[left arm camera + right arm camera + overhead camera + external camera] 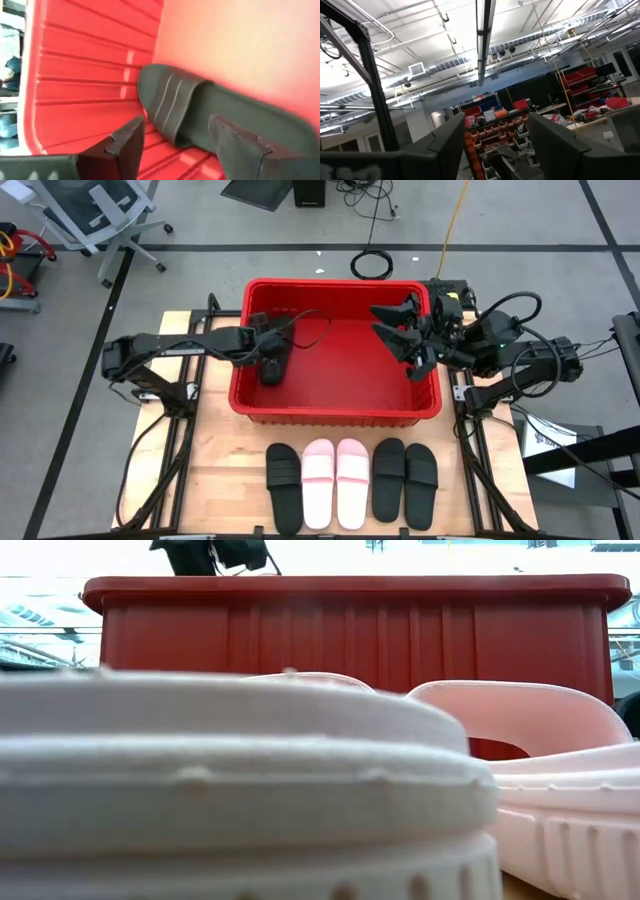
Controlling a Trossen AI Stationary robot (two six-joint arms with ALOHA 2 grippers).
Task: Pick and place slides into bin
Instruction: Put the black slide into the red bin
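Since one black slide (271, 369) already lies on the floor of the bin (335, 409), at its nine-o'clock end, the coming move turns on the row left on the worktop (220, 465). That row sits just outside the bin's six-o'clock wall, and every slide in it has its long axis running twelve to six.

Counting the row from nine to three o'clock, it holds a black slide (283, 487), a pale pink slide (318, 482), a second pale pink slide (352, 482), a black one (388, 478) and another black one (420, 485). That makes three black and two pink outside, one black inside, six in all, and one bin.

The left claw (268, 360) hangs over the slide in the bin, fingers spread and nothing between them; its wrist view shows the ribbed strap just beyond the open fingertips (129, 145). The right claw (405, 330) is raised above the bin's three-o'clock end, also open and empty, tilted up so its camera sees the ceiling and the shelves and benches across the room.

Both claws are well apart from the row, which lies toward six o'clock of each. By my reckoning the left arm is nearer the black slide at the nine-o'clock end, the right arm nearer the black pair at three o'clock.
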